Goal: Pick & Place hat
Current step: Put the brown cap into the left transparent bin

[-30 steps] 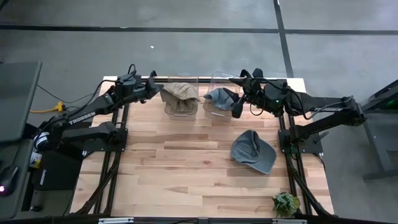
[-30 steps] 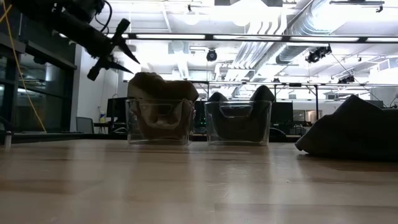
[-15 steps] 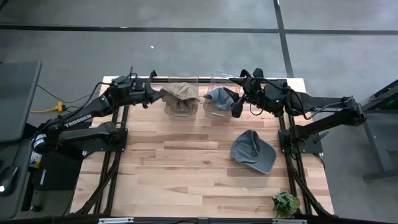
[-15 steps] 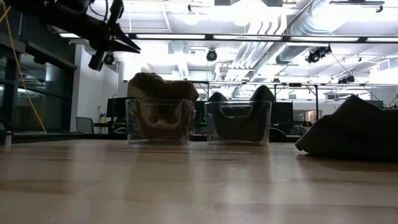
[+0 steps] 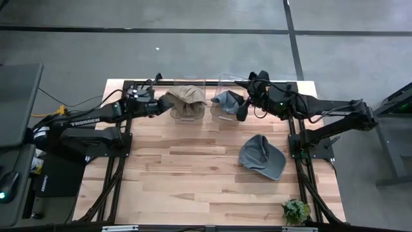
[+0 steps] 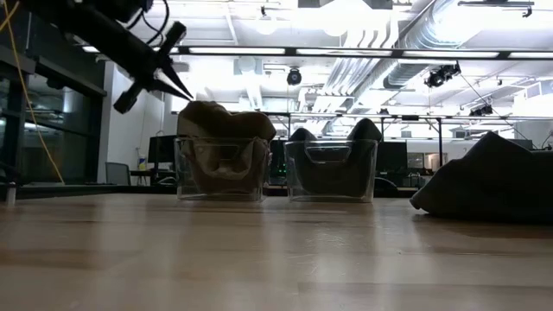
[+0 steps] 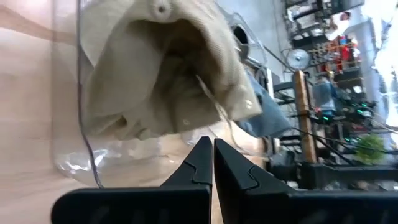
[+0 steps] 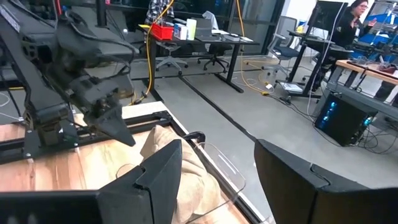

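A tan hat (image 5: 187,95) (image 7: 161,74) sits crumpled in a clear container (image 5: 187,113), bulging above its rim (image 6: 223,114). A blue-grey hat (image 5: 225,100) fills a second clear container (image 6: 331,171) beside it. A third, grey hat (image 5: 262,156) lies flat on the table. My left gripper (image 5: 158,103) (image 7: 212,144) is shut, its tip just left of the tan hat (image 6: 188,95); I cannot tell whether it touches. My right gripper (image 5: 243,109) (image 8: 217,149) is open, hovering at the right side of the blue-grey hat's container.
A small green plant (image 5: 295,211) stands at the table's near right corner. Bare wood (image 5: 180,180) stretches across the near half of the table. Arm bases flank the table (image 5: 96,138) (image 5: 315,138). A person (image 8: 357,12) sits in the room beyond.
My left gripper rose a little, then came back down and slightly toward the near edge, ending with its shut tip close beside the tan hat. The hats and containers kept their places.
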`<state>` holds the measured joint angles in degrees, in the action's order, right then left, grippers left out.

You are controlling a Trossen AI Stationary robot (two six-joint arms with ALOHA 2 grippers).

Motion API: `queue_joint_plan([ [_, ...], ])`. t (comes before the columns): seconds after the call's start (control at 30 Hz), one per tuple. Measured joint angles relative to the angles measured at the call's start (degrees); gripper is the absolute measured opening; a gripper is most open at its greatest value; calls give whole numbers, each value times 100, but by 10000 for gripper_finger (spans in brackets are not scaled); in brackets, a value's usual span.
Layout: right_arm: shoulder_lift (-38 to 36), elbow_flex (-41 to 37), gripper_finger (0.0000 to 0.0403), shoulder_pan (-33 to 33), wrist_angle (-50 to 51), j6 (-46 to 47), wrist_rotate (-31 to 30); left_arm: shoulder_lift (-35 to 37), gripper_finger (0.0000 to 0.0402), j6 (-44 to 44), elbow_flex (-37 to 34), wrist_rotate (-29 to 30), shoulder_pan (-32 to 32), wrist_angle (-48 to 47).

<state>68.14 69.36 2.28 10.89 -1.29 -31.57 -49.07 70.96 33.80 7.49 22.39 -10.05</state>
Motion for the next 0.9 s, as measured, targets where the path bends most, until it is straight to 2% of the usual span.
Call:
queue_joint_plan([
  [0.23,39,-2,197,0,-2,-1,11,-821,0,-19,2,109,47,813],
  [0.47,39,-2,197,-4,-2,1,19,-1486,0,-19,2,521,123,821],
  [0.7,39,-2,197,-4,0,1,24,-1548,0,-73,5,802,123,1103],
  [0.9,39,-2,197,-4,0,-4,24,-1541,0,-518,280,1198,124,590],
])
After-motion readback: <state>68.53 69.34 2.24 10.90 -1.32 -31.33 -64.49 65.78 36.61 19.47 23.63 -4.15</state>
